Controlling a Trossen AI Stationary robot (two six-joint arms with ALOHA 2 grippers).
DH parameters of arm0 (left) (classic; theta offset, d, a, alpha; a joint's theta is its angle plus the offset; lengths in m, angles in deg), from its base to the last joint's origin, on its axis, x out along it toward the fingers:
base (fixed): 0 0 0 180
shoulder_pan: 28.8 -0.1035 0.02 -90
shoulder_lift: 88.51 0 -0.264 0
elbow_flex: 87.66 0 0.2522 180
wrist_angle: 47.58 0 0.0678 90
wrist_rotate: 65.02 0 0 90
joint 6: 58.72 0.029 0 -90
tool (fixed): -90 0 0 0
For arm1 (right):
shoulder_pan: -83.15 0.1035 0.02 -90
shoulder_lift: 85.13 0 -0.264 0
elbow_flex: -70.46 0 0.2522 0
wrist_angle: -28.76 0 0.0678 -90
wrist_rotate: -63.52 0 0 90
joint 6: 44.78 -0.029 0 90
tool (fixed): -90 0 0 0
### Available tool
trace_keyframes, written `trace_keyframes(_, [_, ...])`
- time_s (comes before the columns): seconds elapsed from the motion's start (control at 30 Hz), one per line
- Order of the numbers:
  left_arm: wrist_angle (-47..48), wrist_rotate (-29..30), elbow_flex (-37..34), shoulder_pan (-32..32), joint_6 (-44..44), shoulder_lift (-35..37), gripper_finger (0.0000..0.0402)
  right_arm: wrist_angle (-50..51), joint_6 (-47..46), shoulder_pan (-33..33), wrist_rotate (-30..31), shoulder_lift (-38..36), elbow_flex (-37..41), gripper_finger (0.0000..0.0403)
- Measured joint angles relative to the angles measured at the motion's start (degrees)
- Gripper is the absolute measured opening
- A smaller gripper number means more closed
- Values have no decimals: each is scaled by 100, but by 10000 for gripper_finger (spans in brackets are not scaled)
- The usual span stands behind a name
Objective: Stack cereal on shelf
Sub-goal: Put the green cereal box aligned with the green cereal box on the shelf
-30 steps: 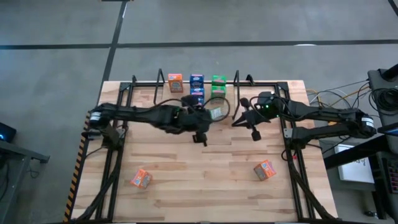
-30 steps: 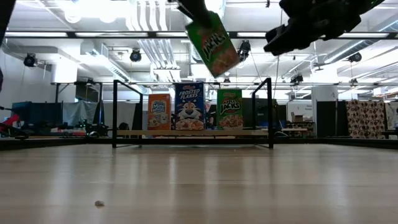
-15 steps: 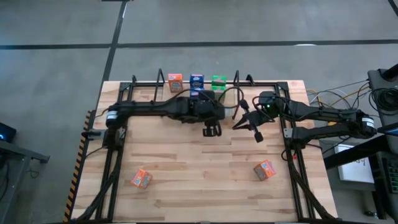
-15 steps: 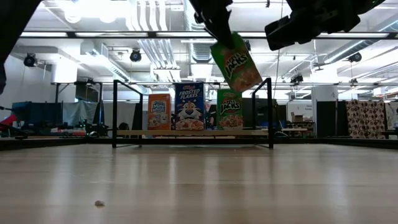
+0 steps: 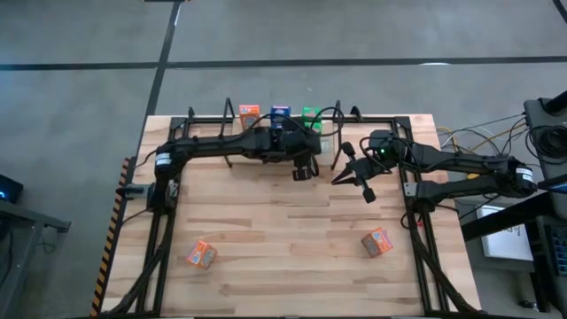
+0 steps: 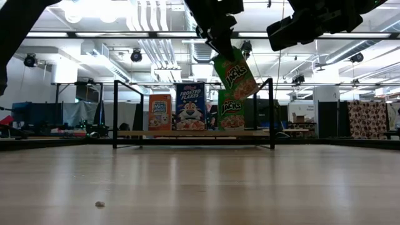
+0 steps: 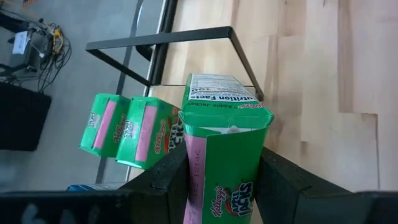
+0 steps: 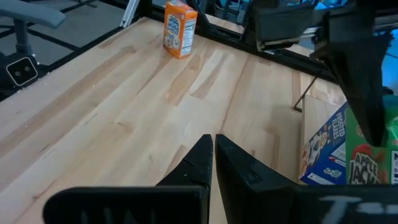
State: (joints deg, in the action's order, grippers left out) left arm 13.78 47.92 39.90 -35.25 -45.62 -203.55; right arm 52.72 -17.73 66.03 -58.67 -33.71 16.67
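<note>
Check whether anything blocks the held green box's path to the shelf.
Nothing visible does. The left gripper holds the green box tilted in the air, above and in front of the green boxes already standing on the shelf.

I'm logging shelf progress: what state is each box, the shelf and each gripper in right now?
Left gripper: shut on the green Apple Jacks box, held tilted above the shelf.
Right gripper: shut, empty, above the table.
Shelf boxes: orange, blue, green, upright.
Two orange boxes: loose on the table.

Overhead downward, table-level forward, two close wrist views, all sharing the shelf (image 6: 194, 132).
</note>
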Motion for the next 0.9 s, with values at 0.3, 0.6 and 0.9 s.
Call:
trace_keyframes(0.3, [66,-571,-102,-46,-181,0,131,2,-74,0,2,0,0,9])
trace_keyframes(0.6, [89,-793,-114,-73,-527,-32,131,4,-165,0,14,0,0,9])
trace_keyframes(0.9, [-186,-790,-549,-161,-723,-33,131,20,-166,0,20,0,0,9])
